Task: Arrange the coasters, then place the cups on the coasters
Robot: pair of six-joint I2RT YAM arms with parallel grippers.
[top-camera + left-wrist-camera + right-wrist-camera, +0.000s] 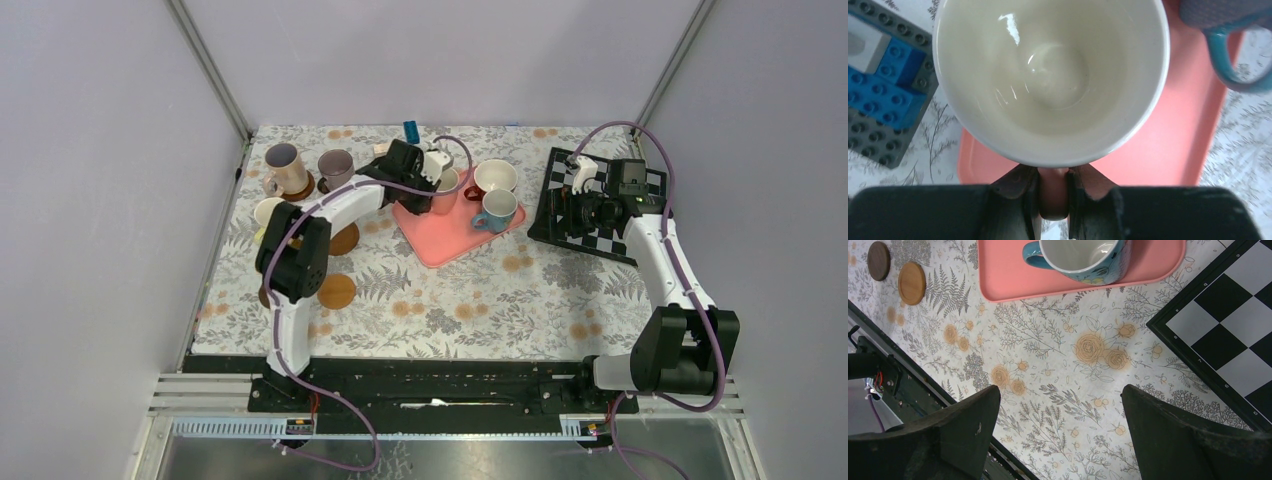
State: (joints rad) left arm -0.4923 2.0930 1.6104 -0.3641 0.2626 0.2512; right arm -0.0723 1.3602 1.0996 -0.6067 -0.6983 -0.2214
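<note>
The left tool point(1053, 197) is clamping shut on the handle of the salmon pink cup point(1053, 75), over the pink tray point(1158, 145); lifted or resting, I cannot tell. The right tool point(1060, 407) is hanging wide open above the desk point(1058, 355), beside the chessboard point(1228, 325), gripping nothing.

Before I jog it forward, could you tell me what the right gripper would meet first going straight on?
Probably the bare floral tablecloth, between the pink tray and the chessboard; depth is unclear.
</note>
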